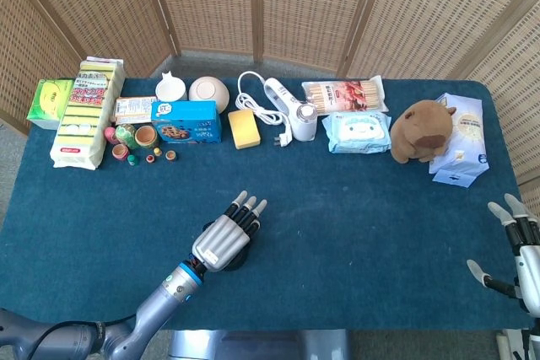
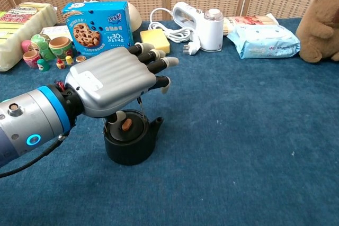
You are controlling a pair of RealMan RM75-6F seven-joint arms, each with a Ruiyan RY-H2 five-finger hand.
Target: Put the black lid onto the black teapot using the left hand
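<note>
So, lid: black lid point(image 2: 126, 126) looks seated in the mouth of the black teapot point(image 2: 130, 142), brown knob up; we judge the placing done or all but done.
teapot: upright on the blue table point(image 2: 254, 130), near edge, about 7 o'clock from table centre in the head view; spout toward 3 o'clock in the chest view; thin wire handle stands up behind the lid.
left hand: our left hand point(image 2: 114, 84) hovers palm-down right over the pot, fingers spread and straight toward 1 o'clock, thumb tip hanging beside the knob. Whether it touches the lid we cannot tell; it grips nothing we can see.
why there: reads to us as a release pose; a straight lift should clear the handle.
right hand: our right hand point(image 1: 516, 257) sits at the table's 4 o'clock corner, fingers apart, empty, well clear.
containers: white bowl point(image 1: 208, 91) lies rim-down; small nesting cup point(image 1: 145, 135) stands mouth-up, contents too small to tell; cookie box point(image 2: 96, 20) closed.
rest: plush capybara point(image 1: 422, 130), wipes pack point(image 2: 262, 41), yellow sponge point(image 1: 244, 128) line the far edge, well apart from the pot.
</note>
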